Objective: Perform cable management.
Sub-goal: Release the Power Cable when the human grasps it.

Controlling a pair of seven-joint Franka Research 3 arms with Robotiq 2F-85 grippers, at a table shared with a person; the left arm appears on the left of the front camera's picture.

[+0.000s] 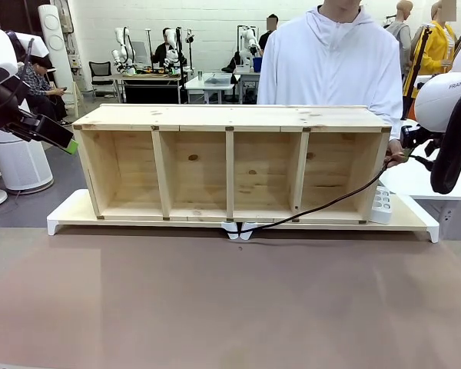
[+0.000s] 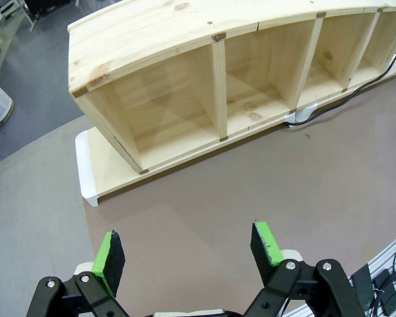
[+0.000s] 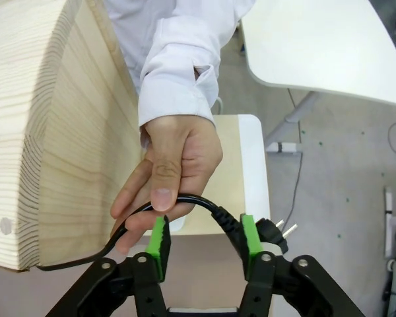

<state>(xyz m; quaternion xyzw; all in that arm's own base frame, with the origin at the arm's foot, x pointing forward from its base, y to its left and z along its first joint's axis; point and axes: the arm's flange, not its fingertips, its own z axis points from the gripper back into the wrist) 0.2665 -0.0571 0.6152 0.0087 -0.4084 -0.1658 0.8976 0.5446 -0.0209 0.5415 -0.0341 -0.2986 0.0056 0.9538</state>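
Black cable [image 3: 185,201]: pinched in person's hand [image 3: 168,168], arching between our right gripper [image 3: 203,243] pads, spread. Left gripper [image 2: 188,254] spread, idle. Risk: we nip fingers on closing; plug [image 3: 272,232] slips.

Both arms: white rounded casings. The right arm [image 1: 446,96] carries grey lettering "FRA" and a thick black ribbed hose [image 1: 450,157] hanging alongside it. Left gripper [image 2: 188,254]: black linkage with silver pivot screws behind the jaws, and bright green pads [image 2: 108,257] on black fingers. Right gripper [image 3: 203,244]: same black linkage, silver screws and green pads [image 3: 160,243]. Person [image 1: 332,61]: white hooded zip top, with a plain white cuff [image 3: 175,92] beyond the right jaws.
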